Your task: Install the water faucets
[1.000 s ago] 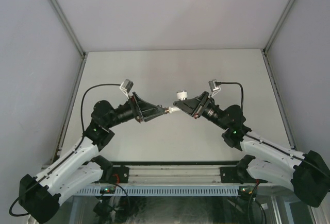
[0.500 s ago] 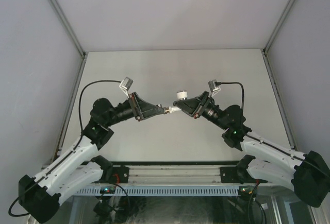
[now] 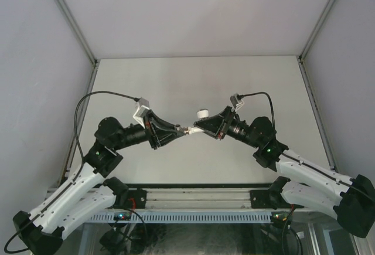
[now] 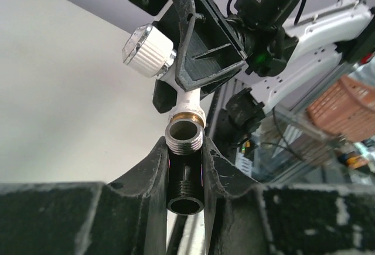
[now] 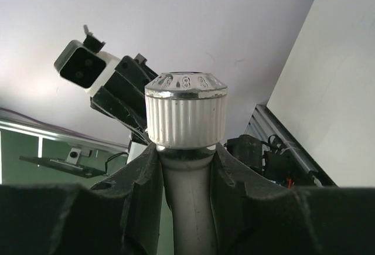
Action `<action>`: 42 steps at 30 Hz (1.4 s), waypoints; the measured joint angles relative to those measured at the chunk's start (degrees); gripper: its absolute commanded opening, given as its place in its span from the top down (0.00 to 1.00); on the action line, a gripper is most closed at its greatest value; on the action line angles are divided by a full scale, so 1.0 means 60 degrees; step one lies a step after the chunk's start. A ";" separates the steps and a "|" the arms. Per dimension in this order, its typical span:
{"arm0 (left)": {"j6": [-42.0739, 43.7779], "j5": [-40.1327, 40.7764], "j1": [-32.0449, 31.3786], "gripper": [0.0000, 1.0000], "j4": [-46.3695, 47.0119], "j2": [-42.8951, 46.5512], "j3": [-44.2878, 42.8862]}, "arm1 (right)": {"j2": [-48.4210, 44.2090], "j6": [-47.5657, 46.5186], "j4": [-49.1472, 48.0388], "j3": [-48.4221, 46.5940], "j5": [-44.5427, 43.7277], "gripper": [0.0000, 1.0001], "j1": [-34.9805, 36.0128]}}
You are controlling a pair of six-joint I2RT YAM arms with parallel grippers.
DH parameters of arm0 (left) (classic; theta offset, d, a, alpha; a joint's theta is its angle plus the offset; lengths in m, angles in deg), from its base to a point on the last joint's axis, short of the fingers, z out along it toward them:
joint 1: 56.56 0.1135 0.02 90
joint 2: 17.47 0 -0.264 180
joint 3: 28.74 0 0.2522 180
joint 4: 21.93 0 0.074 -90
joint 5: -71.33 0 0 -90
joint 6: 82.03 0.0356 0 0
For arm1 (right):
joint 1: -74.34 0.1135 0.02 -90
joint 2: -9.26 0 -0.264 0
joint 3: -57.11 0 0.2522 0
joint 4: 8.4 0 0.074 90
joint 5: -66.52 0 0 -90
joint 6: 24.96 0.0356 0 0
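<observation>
My left gripper [image 3: 179, 131] is shut on the dark-grey metal fitting [image 4: 186, 179], whose silvery threaded end [image 4: 184, 135] sticks out past the fingertips. My right gripper [image 3: 200, 127] is shut on the stem of the white elbow tap [image 5: 186, 208], just below its ribbed white knob [image 5: 185, 117]. Both parts are held above the table's middle. In the left wrist view the tap's brass-ringed end [image 4: 186, 112] sits right against the fitting's threaded end. In the top view the two parts meet tip to tip, with the white knob [image 3: 203, 114] pointing toward the far side.
White enclosure walls with aluminium corner posts [image 3: 70, 17] surround the table [image 3: 193, 85]. A metal rail [image 3: 193, 199] runs along the near edge between the arm bases. An orange basket [image 4: 345, 102] stands beyond the table edge in the left wrist view.
Both grippers have shifted slightly toward the near edge with their parts still tip to tip. The left arm has drawn back to the left and its wrist has turned.
</observation>
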 measured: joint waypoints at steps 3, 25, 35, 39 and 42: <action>0.1147 -0.0149 -0.0062 1.00 -0.0211 0.0044 -0.0157 | -0.0022 0.0026 0.0149 -0.0080 0.0124 0.68 0.0000; 0.2517 -0.0962 -0.0095 1.00 0.0240 0.0561 -0.0160 | -0.0284 -0.3282 -0.0251 -0.0091 0.1610 0.11 -0.0324; 0.2565 -0.0962 -0.0095 1.00 0.0135 0.0820 -0.0160 | -0.2433 -0.8772 0.1421 -0.0270 0.1745 0.06 -0.0324; 0.2572 -0.0954 -0.0095 1.00 -0.0007 0.0936 -0.0160 | -0.3100 -1.0816 0.2178 -0.0277 0.1792 0.00 -0.0302; 0.2565 -0.0954 -0.0095 1.00 -0.0080 0.0976 -0.0160 | -0.3501 -1.2870 0.2962 -0.0288 0.1832 0.05 -0.0157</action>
